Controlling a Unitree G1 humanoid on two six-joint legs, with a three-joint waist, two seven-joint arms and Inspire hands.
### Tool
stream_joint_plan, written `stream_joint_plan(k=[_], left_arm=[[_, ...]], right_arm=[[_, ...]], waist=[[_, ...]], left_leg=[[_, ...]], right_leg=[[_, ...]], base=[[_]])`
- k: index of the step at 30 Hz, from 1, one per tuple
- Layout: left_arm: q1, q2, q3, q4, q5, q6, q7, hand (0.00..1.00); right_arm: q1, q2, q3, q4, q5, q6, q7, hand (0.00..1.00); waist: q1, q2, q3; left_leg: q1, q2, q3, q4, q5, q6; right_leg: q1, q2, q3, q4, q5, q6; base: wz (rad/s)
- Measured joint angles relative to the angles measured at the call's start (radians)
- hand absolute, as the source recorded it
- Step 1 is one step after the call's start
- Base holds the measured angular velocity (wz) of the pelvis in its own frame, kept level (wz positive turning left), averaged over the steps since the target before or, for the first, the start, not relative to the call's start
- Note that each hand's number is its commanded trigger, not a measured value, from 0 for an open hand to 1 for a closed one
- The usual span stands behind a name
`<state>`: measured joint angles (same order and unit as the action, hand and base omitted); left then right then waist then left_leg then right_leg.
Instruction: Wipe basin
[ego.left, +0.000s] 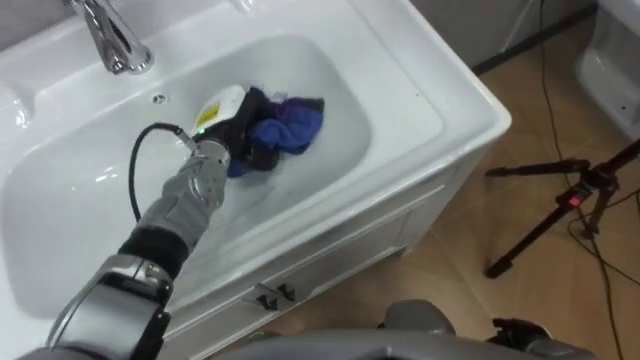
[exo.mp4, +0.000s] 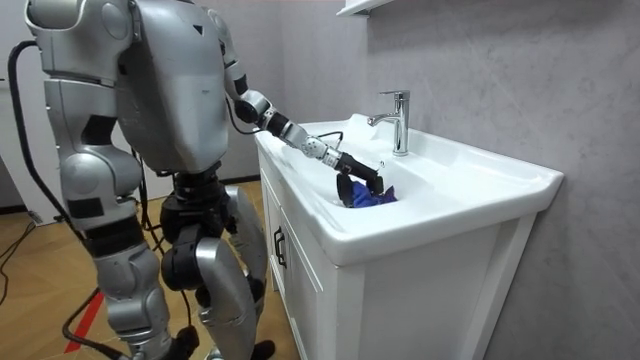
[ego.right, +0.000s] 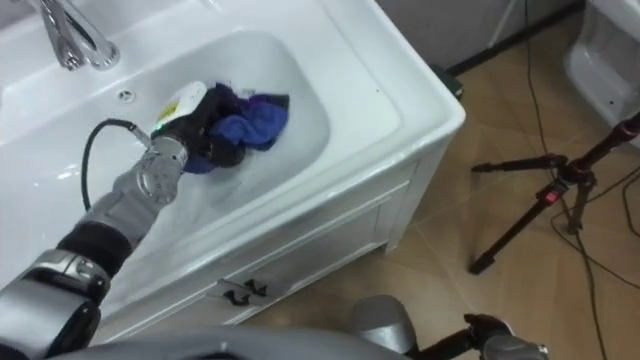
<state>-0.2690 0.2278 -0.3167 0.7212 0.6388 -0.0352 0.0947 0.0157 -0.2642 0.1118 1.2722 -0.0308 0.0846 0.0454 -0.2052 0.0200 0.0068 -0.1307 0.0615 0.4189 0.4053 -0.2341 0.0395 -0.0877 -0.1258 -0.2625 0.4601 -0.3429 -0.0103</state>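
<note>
Left eye, centre frame: my left hand (ego.left: 238, 128) is clamped on the blue cloth (ego.left: 292, 124), down in the white basin (ego.left: 400, 110). Room view, centre: cloth in the bowl, near the faucet (exo.mp4: 398, 120). Right eye, upper left: fingers curled into the cloth.

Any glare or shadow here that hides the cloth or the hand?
Left eye view: bright streaks on the basin wall and the tap, none over the blue cloth; the left hand's dark fingers blend into the cloth's dark folds. Room view: even light, only a soft shadow in the basin around the cloth.
</note>
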Motion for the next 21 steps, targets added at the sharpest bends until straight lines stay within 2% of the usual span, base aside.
stream_joint_plan(k=[2,3,7,10,11,14,18,21], left_arm=[[0.043,0.006,0.002,-0.038,0.039,-0.001,-0.021,1.0],[0.063,0.017,0.001,-0.062,0.069,-0.002,-0.033,1.0],[0.126,0.054,0.004,-0.145,0.139,-0.001,-0.071,1.0],[0.187,0.084,0.027,-0.224,0.183,0.001,-0.108,1.0],[0.205,0.097,0.033,-0.253,0.207,0.001,-0.125,1.0],[0.256,0.119,0.058,-0.288,0.229,0.006,-0.147,1.0],[0.291,0.145,0.083,-0.298,0.245,0.01,-0.148,1.0],[0.321,0.15,0.096,-0.323,0.274,0.025,-0.148,1.0]], right_arm=[[0.002,0.0,-0.03,-0.002,-0.001,-0.003,-0.012,0.0],[0.004,0.0,-0.045,-0.007,-0.005,-0.005,-0.016,0.0],[0.009,-0.001,-0.07,-0.025,-0.011,-0.012,-0.023,0.0],[0.018,-0.006,-0.098,-0.035,-0.01,-0.032,-0.028,0.0],[0.025,-0.012,-0.1,-0.036,-0.011,-0.041,-0.028,0.0],[0.04,-0.016,-0.114,-0.033,-0.013,-0.042,-0.03,0.0],[0.038,-0.016,-0.135,-0.033,-0.015,-0.045,-0.012,0.0],[0.039,-0.021,-0.142,-0.033,-0.012,-0.05,-0.01,0.0]], waist=[[0.003,0.004,-0.0081],[0.012,0.006,-0.0093],[0.023,0.014,-0.0101],[0.026,0.032,-0.0102],[0.038,0.038,-0.0108],[0.053,0.052,-0.0143],[0.053,0.063,-0.01],[0.059,0.066,-0.0085]], left_leg=[[0.01,-0.004,-0.017,-0.01,0.0,-0.001],[0.015,-0.005,-0.023,-0.012,0.001,-0.002],[0.014,-0.008,-0.044,-0.013,0.001,-0.002],[0.004,-0.007,-0.063,-0.012,0.003,-0.005],[0.002,-0.007,-0.065,-0.012,0.003,-0.006],[0.006,-0.007,-0.073,-0.014,0.005,-0.008],[0.015,-0.01,-0.094,-0.023,0.009,-0.016],[0.022,-0.013,-0.101,-0.032,0.013,-0.02]], right_leg=[[0.026,0.004,-0.015,-0.026,0.004,0.004],[0.038,0.006,-0.019,-0.036,0.006,0.005],[0.06,0.009,-0.047,-0.06,0.009,0.006],[0.071,0.022,-0.069,-0.084,0.017,0.006],[0.069,0.023,-0.07,-0.086,0.017,0.006],[0.081,0.025,-0.076,-0.099,0.019,0.004],[0.105,0.024,-0.097,-0.114,0.019,0.003],[0.114,0.026,-0.098,-0.126,0.019,0.002]], base=[[0.18],[0.12],[0.21],[0.15],[0.0],[0.05],[0.15],[0.06]])
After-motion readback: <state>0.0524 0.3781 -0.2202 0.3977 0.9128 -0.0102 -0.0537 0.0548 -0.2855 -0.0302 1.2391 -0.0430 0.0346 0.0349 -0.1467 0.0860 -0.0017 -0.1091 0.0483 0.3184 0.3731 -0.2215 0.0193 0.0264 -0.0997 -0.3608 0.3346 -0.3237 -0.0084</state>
